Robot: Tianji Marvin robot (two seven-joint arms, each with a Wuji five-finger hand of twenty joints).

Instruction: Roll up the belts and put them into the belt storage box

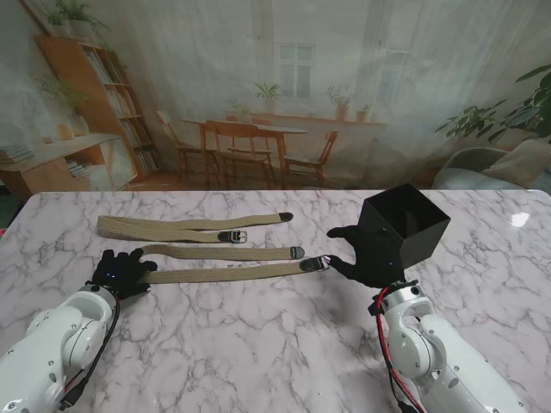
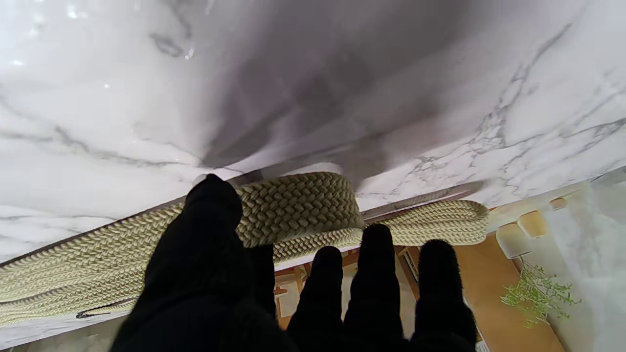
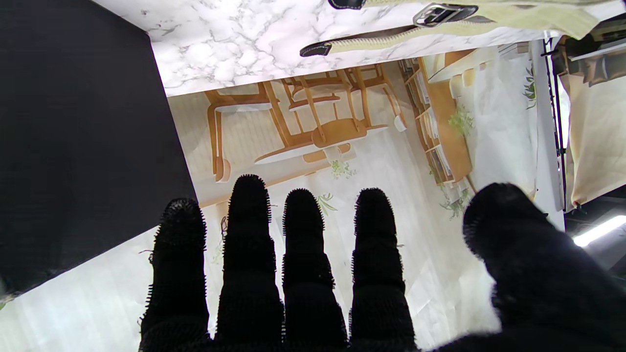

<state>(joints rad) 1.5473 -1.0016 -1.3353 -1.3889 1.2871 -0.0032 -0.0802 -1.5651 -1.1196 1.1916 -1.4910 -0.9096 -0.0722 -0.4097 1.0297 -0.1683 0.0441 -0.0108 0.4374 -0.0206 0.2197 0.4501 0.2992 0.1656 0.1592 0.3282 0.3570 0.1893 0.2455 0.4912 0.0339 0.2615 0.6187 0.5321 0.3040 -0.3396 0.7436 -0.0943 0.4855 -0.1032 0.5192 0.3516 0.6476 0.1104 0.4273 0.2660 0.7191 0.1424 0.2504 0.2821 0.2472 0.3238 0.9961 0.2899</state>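
On the marble desk [image 1: 258,344], seen from the stand, two woven khaki belts lie stretched side by side toward the left. The farthest belt [image 1: 172,228] is folded double, its dark tip pointing right. The middle strand [image 1: 224,252] is one half of the nearest belt, also folded double, ending in a dark tip. The nearest belt [image 1: 232,272] runs from the left hand [image 1: 120,271] across to a metal buckle [image 1: 314,263] just beside the right hand [image 1: 366,258]. The left hand, in a black glove, rests on the left end of that nearest belt. The black belt storage box [image 1: 405,232] stands tilted on the right side of the desk, its open mouth facing up and away, and the right hand sits against its near left wall, thumb stretched toward the buckle.

From the left wrist, the left hand [image 2: 293,293] has its thumb laid on the folded end of the doubled braided belt, not yet rolled; the other fingers [image 2: 376,274] are straight and spread, not closed round it. Another belt loop [image 2: 440,220] lies just beyond.

From the right wrist, the right hand [image 3: 318,278] shows four fingers [image 3: 303,234] straight and slightly apart, thumb held wide, gripping nothing. The box wall [image 3: 78,137] fills one side, close beside the little finger. Two dark belt tips and a buckle [image 3: 442,13] lie on the desk beyond.
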